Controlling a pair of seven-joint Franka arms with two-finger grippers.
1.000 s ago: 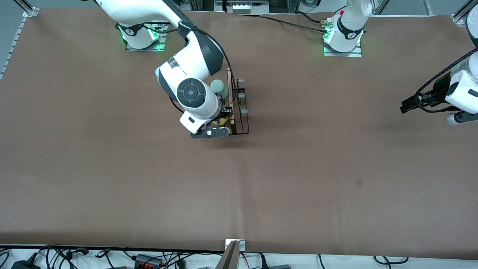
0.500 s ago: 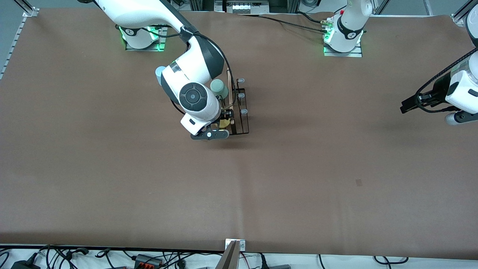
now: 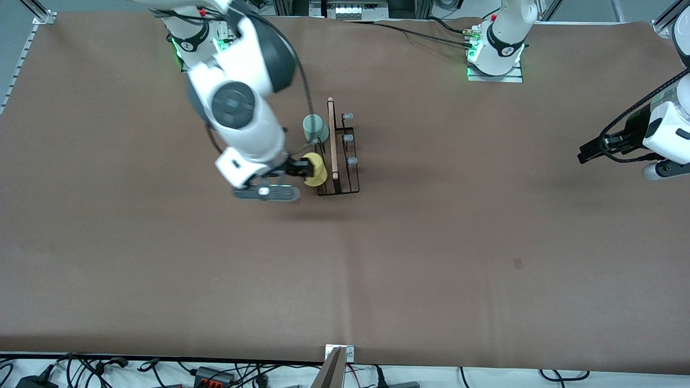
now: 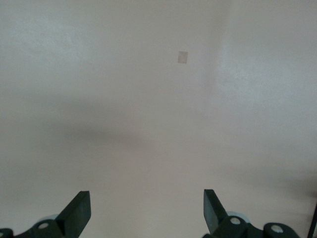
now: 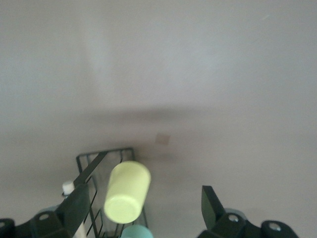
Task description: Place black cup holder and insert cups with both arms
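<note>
The black cup holder stands on the table, its wooden rod on top. A yellow cup sits tilted on a peg at the rack's end nearer the front camera, and a mint green cup on a peg farther back. My right gripper is open just beside the yellow cup, toward the right arm's end. In the right wrist view, the yellow cup shows past the open gripper, with the rack and mint cup. The light blue cup is hidden. My left gripper waits, open and empty.
Bare grey-tipped pegs line the rack's side toward the left arm's end. A small dark patch marks the brown table cover nearer the front camera. Cables and a metal bracket lie along the front edge.
My right arm has drawn back from the rack toward its own end of the table, leaving the yellow cup on its peg. The left arm has not moved.
</note>
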